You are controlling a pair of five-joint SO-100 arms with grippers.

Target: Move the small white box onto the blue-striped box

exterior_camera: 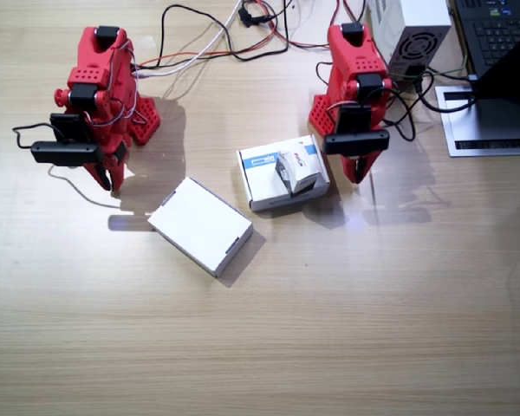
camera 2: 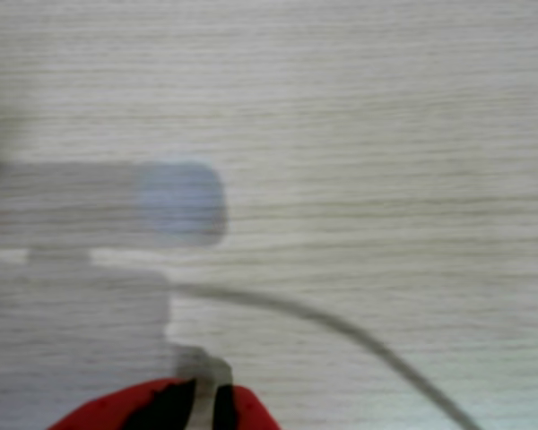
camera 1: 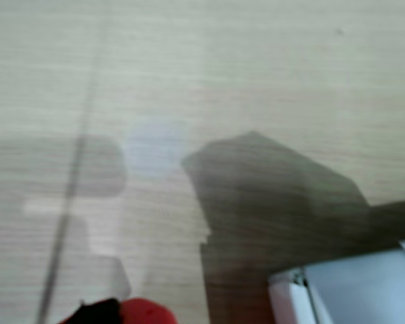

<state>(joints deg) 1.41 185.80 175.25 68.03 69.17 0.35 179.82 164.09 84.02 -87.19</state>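
Observation:
The small white box (exterior_camera: 296, 171), with a red logo on top, rests on the blue-striped box (exterior_camera: 269, 178) at the table's middle. My left gripper (exterior_camera: 357, 172) points down at the table just to the right of both boxes, shut and holding nothing. Far off to the other side, my right gripper (exterior_camera: 113, 180) hangs shut over bare wood. In a wrist view, red jaws (camera 2: 202, 399) stand together above the table beside a cable's blurred shadow (camera 2: 341, 327). In a wrist view, only a red fingertip (camera 1: 131, 312) and a white box corner (camera 1: 344, 293) show.
A plain white flat box (exterior_camera: 200, 225) lies between the arms, nearer the front. Cables (exterior_camera: 225, 35) run along the back edge. A grey power unit (exterior_camera: 409, 35), a laptop (exterior_camera: 498, 43) and a white pad (exterior_camera: 485, 130) stand at the back right.

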